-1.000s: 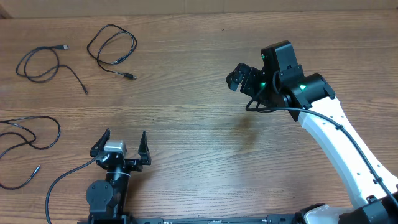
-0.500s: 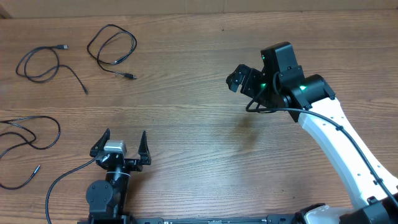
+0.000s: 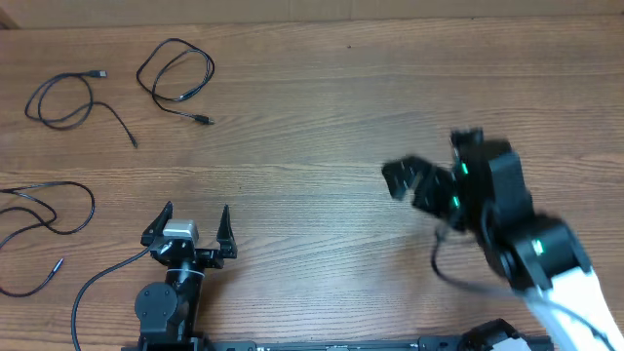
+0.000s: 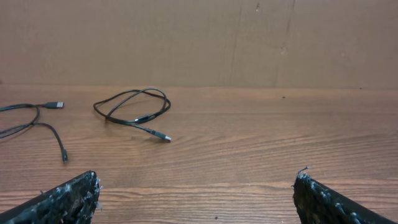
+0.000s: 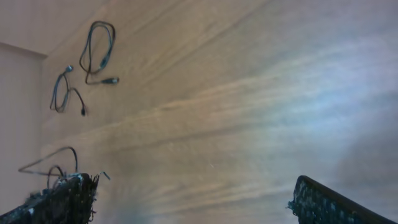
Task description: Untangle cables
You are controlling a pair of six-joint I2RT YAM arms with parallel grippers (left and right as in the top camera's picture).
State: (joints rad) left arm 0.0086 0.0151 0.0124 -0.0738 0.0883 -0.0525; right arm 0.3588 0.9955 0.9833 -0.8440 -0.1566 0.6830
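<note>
"Three thin black cables, all on the left part of the table (image 3: 322, 117), and each one lies by itself. Do you see them?"

"I do. The far-left cable (image 3: 109, 110) sits toward the far edge in a loose loop, with a tail running back toward the arms. Just to its right is the looped cable (image 3: 212, 68), folded into a narrow oval with a short tail pointing right. The two are near each other but apart."

"And the third?"

"The near cable (image 3: 93, 207) is closer to the arms. It curls in from the left edge of the table, and part of it runs out of sight there."

"What about the arms?"

"The left tool (image 3: 195, 214) stands at the near edge, a little to the right of the near cable. Its jaws are spread wide with nothing between them. From its own camera only bare wood shows between the fingers (image 4: 68, 200), and the two far cables lie well beyond them."

"And the right one?"

"The right tool (image 3: 402, 182) is off on the right half, well apart from every cable. It looks smeared from above, so I can't make out fine detail there. Its wrist camera shows both fingers (image 5: 62, 199) far apart, held above the wood and gripping nothing."
</note>
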